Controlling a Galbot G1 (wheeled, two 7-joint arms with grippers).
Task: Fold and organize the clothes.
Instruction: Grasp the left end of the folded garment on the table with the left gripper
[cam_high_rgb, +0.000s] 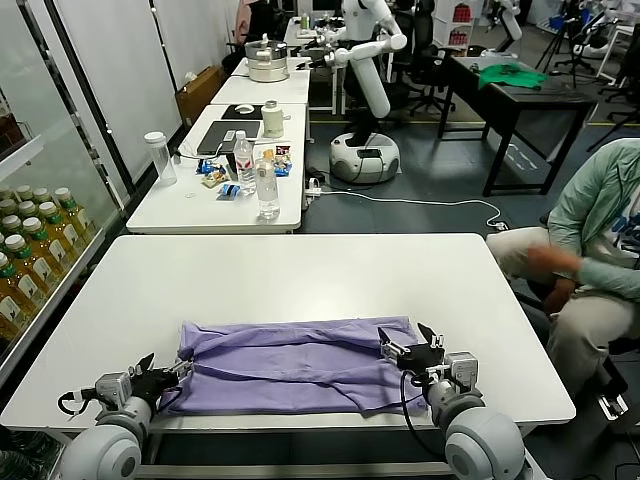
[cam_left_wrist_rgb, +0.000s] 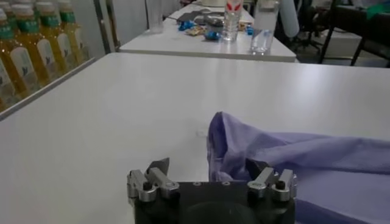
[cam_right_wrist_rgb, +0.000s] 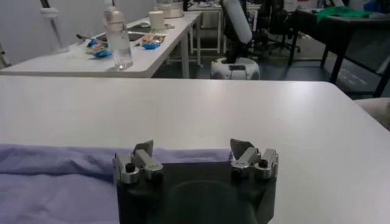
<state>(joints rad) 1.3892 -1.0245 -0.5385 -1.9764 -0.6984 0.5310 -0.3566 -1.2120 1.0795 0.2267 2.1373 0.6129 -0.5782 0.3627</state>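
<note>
The lavender T-shirt lies folded into a long band across the front of the white table. My left gripper is open at the shirt's left end. In the left wrist view the gripper has its jaws spread, and a raised fold of the shirt lies between them, nearer one finger. My right gripper is open at the shirt's right end. In the right wrist view the gripper straddles the shirt's edge. Neither gripper holds anything. No printed figures show.
A rack of yellow drink bottles runs along the table's left side. A person sits close to the right. Behind stands a second table with water bottles and a laptop. A bright green garment lies on a dark table far back.
</note>
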